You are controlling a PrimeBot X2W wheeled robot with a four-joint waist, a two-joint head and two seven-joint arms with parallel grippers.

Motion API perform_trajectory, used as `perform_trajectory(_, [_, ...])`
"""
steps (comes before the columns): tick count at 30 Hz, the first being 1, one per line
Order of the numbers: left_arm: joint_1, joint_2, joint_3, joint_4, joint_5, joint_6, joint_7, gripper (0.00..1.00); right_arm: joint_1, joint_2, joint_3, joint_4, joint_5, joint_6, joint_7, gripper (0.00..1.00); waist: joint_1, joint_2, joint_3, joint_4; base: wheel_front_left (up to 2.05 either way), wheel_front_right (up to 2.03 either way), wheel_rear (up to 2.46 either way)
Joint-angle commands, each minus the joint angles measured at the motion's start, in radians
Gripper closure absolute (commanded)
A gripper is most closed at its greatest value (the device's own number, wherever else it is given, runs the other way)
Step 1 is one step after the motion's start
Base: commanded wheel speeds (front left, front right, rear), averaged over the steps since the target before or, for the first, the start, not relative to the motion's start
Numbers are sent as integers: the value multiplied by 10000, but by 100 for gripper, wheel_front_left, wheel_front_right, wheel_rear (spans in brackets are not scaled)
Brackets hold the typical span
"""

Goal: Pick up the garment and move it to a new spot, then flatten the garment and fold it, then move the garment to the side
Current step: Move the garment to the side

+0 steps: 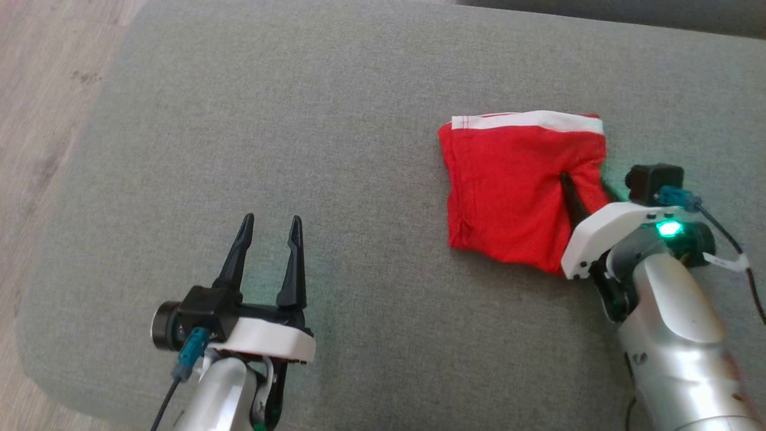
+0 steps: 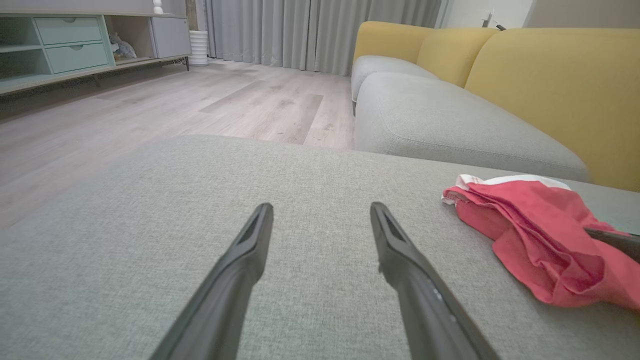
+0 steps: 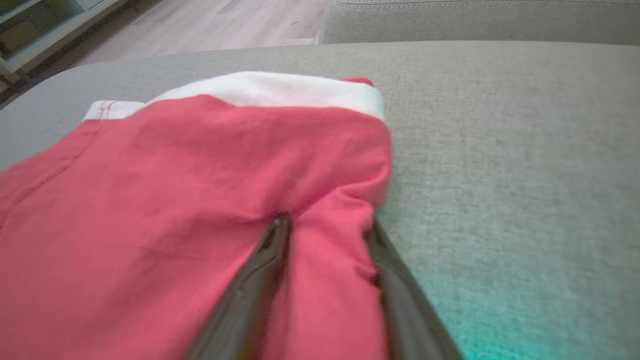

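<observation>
Your red garment (image 1: 508,191) lies with its white band (image 1: 526,120) farthest away, running left-right; right pincer (image 3: 326,222) straddles a fold, grip unclear; left pincer (image 1: 271,220) open.

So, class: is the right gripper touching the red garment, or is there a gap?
Touching. In the right wrist view the right gripper has both fingers pressed into the red garment, cloth bunched between them.
</observation>
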Motion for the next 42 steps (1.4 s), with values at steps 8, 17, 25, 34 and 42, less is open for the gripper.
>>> perform_trajectory(8, [-244,72,404,-207,162,51,-95,0,41,-9,1013,266,-158,-7,-572,100,-1,0,-423,-313,0,0,0])
perform_trajectory(17, [25,72,597,-187,351,6,-95,0,133,-788,2052,-53,-801,-7,-1225,100,-1,0,-1108,-1071,0,0,0])
perform_trajectory(25, [166,72,854,-340,478,-57,-95,0,185,-2807,3343,-1127,-568,-7,-337,100,-1,0,-1213,-1938,0,0,0])
perform_trajectory(34, [-283,72,735,-512,416,-132,-95,0,-221,-6032,3530,-2859,37,-7,944,100,-1,0,-216,-2505,0,0,0])
perform_trajectory(42, [-806,72,631,-516,436,-258,-95,0,122,-8029,2746,-3035,232,-7,1534,100,-1,0,679,-2492,0,0,0])
